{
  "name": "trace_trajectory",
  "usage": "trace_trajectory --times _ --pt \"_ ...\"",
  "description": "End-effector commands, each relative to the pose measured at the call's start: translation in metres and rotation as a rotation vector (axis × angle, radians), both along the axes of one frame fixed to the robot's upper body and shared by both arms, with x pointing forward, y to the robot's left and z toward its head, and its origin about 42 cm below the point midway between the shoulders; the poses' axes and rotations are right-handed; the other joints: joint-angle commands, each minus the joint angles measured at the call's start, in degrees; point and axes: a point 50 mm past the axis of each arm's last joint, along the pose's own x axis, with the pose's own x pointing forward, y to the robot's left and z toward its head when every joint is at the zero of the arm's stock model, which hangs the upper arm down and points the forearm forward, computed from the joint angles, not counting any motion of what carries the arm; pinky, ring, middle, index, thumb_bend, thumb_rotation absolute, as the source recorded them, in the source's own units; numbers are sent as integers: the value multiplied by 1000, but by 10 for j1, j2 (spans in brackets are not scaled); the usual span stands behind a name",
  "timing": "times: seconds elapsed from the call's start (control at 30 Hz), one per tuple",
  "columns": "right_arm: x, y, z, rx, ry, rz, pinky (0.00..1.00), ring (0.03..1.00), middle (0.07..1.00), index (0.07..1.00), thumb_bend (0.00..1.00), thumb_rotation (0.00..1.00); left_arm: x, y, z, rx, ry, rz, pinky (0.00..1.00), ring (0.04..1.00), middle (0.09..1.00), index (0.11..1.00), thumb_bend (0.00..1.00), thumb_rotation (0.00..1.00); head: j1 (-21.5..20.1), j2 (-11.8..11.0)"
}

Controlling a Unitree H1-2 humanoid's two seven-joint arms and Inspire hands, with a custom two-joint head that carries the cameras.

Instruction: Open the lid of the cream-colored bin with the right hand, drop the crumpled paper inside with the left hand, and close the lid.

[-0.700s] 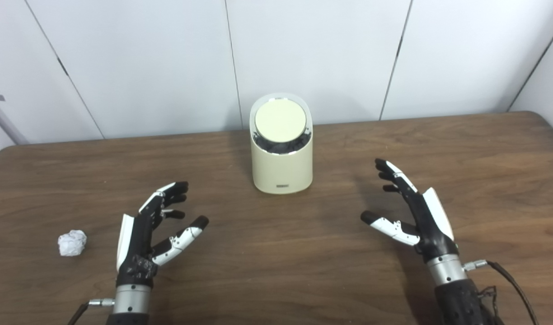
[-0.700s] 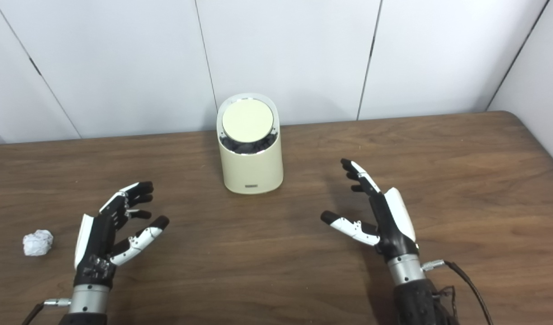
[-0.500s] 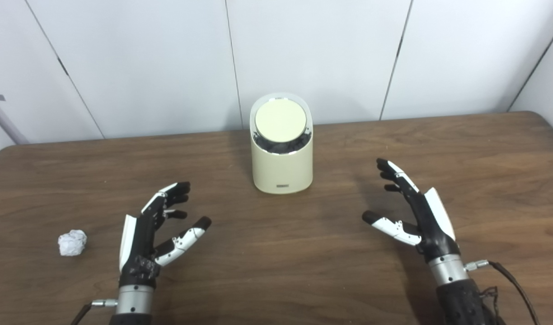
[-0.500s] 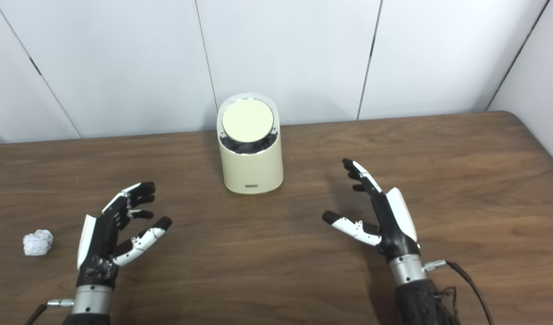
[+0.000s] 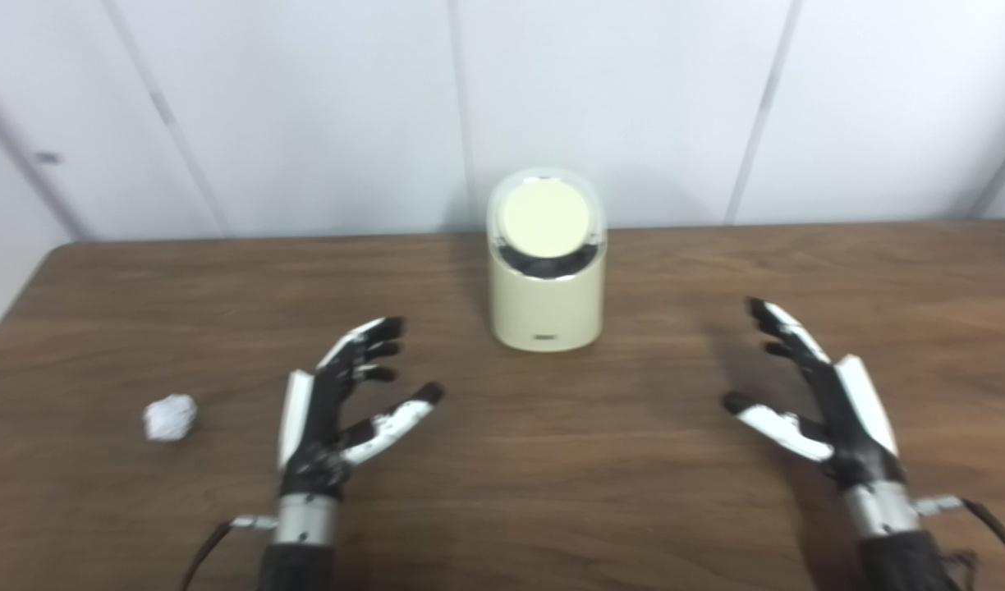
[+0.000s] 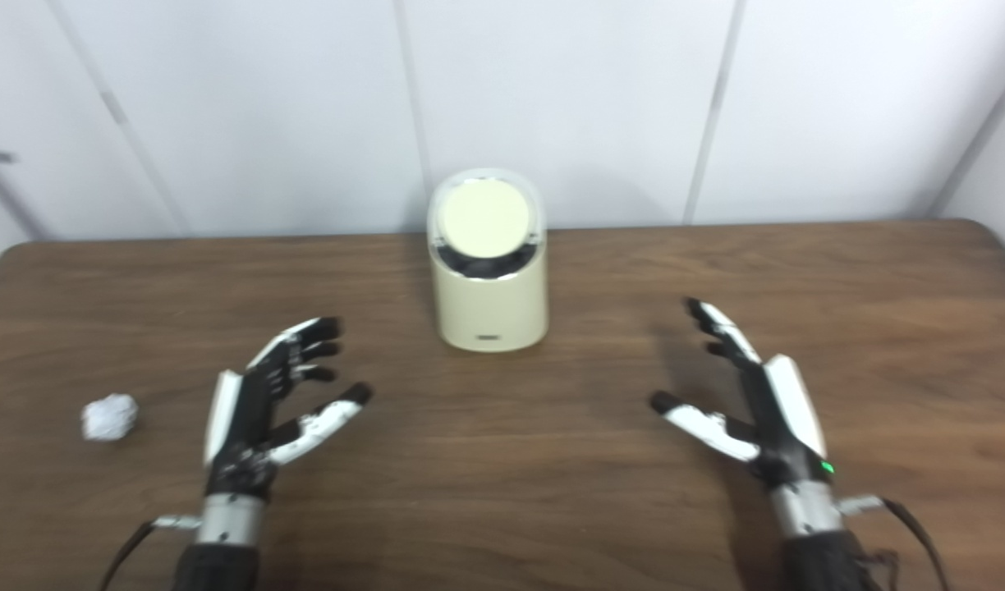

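Fingers spread and empty on both the left hand [image 5: 338,414] and right hand [image 5: 814,402], hovering over the table [image 5: 552,492] just as before; only the head camera has swung left, blurring the view. The bin [image 5: 546,271] stands centred at the back, lid [image 5: 548,217] tilted toward us. The paper ball [image 5: 170,417] lies far left, so nothing has begun

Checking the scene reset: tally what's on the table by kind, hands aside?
Cream-colored bin, lid on: 1
Crumpled paper, white ball: 1
Total: 2, both on the wooden table. Left hand and right hand hold nothing.
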Motion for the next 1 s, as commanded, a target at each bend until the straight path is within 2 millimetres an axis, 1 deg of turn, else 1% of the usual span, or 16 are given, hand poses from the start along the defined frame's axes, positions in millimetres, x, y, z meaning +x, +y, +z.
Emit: trace_trajectory --times 0.0,0.07,0.2,0.63,0.8,0.9,0.97 --pt "7 -4 15 -4 -75 23 825 889 904 909 757 768 5 -3 16 -4 -76 7 644 754 782 776 798 368 0 -1" --pt "7 -4 14 -1 -73 24 831 893 907 911 757 769 5 -3 16 -6 -74 7 650 760 785 780 799 367 -2 -2" --pt "7 1 12 -2 -70 21 821 889 903 905 756 769 5 1 15 3 -72 14 646 758 785 780 797 373 -22 -12" --pt "10 15 14 -10 -85 16 804 873 890 894 773 748 9 12 6 0 -69 14 640 761 783 783 785 356 -49 -34" --pt "14 22 22 -20 -107 -2 776 852 870 882 777 758 12 15 4 10 -68 9 640 764 787 788 767 347 -59 -39" --pt "18 25 28 -25 -102 -24 791 855 868 875 774 755 14 17 2 17 -65 10 640 761 787 787 773 363 -63 -45" --pt "21 26 32 -31 -97 -35 820 871 872 879 785 769 14 17 1 16 -63 13 637 757 783 783 785 373 -66 -46"
